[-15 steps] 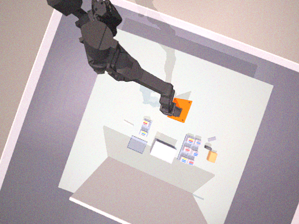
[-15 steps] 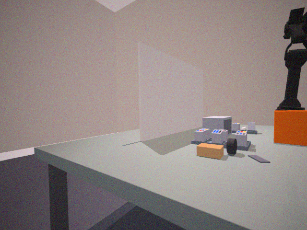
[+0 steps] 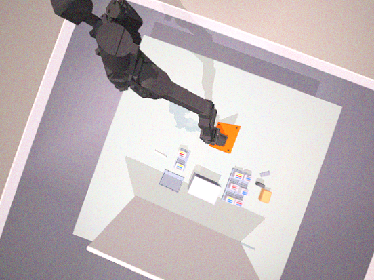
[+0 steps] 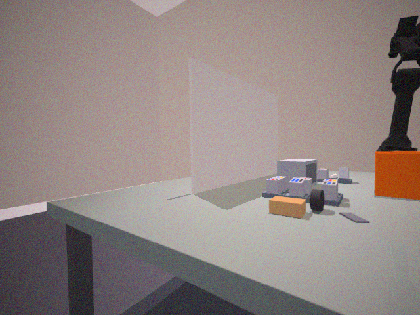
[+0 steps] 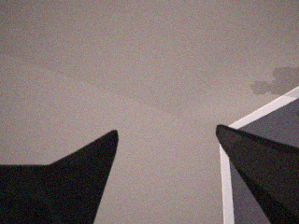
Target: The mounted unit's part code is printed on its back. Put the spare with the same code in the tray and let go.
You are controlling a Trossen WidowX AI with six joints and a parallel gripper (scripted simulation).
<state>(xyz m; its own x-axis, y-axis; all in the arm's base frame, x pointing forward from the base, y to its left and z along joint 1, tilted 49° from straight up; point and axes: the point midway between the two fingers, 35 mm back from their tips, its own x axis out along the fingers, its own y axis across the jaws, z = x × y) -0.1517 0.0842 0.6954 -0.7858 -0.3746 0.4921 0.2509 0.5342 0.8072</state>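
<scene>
Tall panel (image 4: 233, 128) walls off the mounted unit (image 4: 296, 167).

Beside the one white mounted unit (image 3: 204, 186) I count one pale grey tray (image 3: 227, 138), one tan block (image 3: 265, 195), one dark wheel (image 4: 317, 199), one flat grey strip (image 4: 354, 217) and two racks of spares (image 3: 236, 186).

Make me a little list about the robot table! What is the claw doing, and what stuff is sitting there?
gripper: open, holding nothing, pointing off past the table
arm: rises from the orange block
mounted unit: grey box in front of the upright panel
spares: small grey blocks with coloured labels on a dark holder; more beyond the box
loose items: tan block, black ring, flat grey strip
tray: pale grey, beside the mounted unit
</scene>
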